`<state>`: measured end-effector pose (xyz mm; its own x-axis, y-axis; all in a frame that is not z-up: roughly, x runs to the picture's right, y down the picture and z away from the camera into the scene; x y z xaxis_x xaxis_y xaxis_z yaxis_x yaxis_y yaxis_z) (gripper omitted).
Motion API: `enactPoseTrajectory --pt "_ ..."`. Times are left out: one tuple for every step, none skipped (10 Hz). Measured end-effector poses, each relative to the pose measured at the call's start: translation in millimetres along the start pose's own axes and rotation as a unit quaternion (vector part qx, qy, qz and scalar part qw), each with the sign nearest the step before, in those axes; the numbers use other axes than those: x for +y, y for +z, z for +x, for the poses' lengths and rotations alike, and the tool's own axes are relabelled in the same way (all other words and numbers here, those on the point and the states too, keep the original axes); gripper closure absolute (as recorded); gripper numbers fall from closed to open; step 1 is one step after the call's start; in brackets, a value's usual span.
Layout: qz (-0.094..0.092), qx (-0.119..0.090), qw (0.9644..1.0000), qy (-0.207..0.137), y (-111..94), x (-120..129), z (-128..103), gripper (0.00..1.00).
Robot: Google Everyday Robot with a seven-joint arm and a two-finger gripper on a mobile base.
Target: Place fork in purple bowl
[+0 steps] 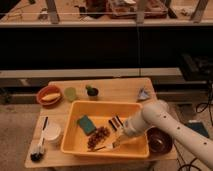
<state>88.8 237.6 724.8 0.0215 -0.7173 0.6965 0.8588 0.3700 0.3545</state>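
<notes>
Your gripper point(116, 123) sits clenched low inside the yellow tub point(71, 131). The fork point(110, 145) is held in its fingertips, beside a brown clump point(99, 137). A green sponge point(86, 124) rests further left, and the purple bowl point(160, 141) stands outside the tub's right wall.

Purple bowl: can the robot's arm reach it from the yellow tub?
Probably yes. The gripper is down in the yellow tub, jaws shut; the purple bowl sits just outside the tub, beside the arm. Only the tub's wall needs clearing.
</notes>
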Motion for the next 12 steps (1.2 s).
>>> enactPoseTrajectory --pt "-0.004 0.002 1.0 0.006 -7 10 4 1.0" --pt "-0.009 0.006 0.9999 0.012 -18 23 9 1.0" --pt "-0.015 0.014 0.9996 0.021 -34 38 14 1.0" --pt "-0.018 0.021 0.9993 0.027 -47 47 18 1.0" --pt "-0.023 0.034 0.9986 0.033 -65 57 22 1.0" --pt "-0.03 0.044 0.9979 0.037 -80 62 23 1.0" --pt "-0.032 0.055 0.9972 0.038 -92 63 24 1.0" --pt "-0.031 0.066 0.9968 0.035 -102 60 24 1.0" --pt "-0.024 0.074 0.9966 0.025 -109 54 25 1.0" --pt "-0.02 0.078 0.9966 0.017 -113 49 25 1.0" --pt "-0.018 0.08 0.9965 0.012 -116 47 25 1.0" --pt "-0.016 0.083 0.9964 0.008 -120 44 27 1.0"
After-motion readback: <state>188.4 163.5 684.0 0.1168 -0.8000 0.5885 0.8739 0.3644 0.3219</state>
